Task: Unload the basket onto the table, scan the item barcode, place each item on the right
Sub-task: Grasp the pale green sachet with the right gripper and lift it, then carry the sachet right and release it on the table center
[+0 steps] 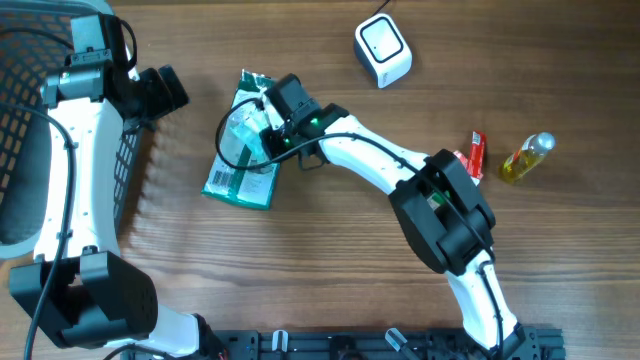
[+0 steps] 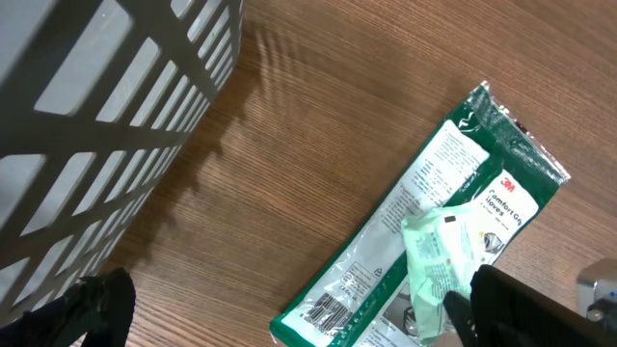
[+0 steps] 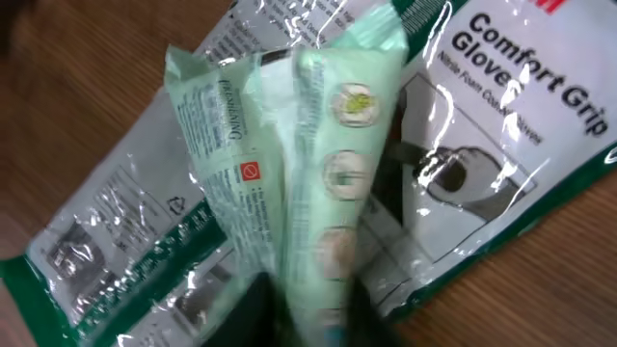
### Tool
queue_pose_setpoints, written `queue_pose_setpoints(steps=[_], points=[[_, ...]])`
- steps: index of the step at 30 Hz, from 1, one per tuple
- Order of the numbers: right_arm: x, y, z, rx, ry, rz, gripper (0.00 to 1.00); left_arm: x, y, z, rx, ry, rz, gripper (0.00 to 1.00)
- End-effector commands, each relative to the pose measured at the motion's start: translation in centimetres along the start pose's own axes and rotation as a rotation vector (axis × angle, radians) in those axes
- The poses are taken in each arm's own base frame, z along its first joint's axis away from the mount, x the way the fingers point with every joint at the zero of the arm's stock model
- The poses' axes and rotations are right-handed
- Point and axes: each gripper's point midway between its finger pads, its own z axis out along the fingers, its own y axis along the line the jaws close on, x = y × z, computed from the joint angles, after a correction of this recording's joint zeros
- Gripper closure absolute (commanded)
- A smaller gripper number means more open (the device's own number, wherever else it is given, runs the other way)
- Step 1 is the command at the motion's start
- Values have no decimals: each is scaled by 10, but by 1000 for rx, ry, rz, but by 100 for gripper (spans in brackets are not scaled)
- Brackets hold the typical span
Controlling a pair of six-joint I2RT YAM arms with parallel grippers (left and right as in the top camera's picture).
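My right claw is pressed in on the near end of the pouch, a pale green sachet. As far as the dark, blurred fingers at the bottom of the wrist view let me judge, it is a pinch on the pouch alone. The pouch lies on top of the glove pack, which rests flat on the worktop. Its long axis runs straight away from my fingers, crossing the pack's.

The scanner sits well apart, farther out and to the right of that claw. My right arm is much the nearer one to it. The carry would be out and rightward, with the printed side turned to the scanner's face.

My left claw is spread wide and holds nothing, hovering beside the basket.

The pack reads "3M" and "Comfort Grip Gloves", with a smaller line beginning "Nitrile Foam". A barcode shows at its end toward my left claw. On the pouch I make out a red prohibition mark and a row of round green pictures. Its small print is unreadable, and I see no barcode on the faces shown.
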Motion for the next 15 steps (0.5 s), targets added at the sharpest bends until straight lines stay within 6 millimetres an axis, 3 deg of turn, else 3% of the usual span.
queue_pose_setpoints(steps=[1,3,5,8,11,15], points=[[-11,-11,-7,55,-31,3,96,-1,1,1,2,1,-13,0],[-34,-8,-37,56,-102,3,96,-1,1,1,2,1,-13,0],[-61,-2,-89,45,-190,32,96,-1,1,1,2,1,-13,0],[-68,1,-145,47,-226,74,96,-1,1,1,2,1,-13,0],[-50,-8,-185,74,-175,180,96,-1,1,1,2,1,-13,0],[-3,-25,-186,132,-3,298,96,-1,1,1,3,1,-13,0]])
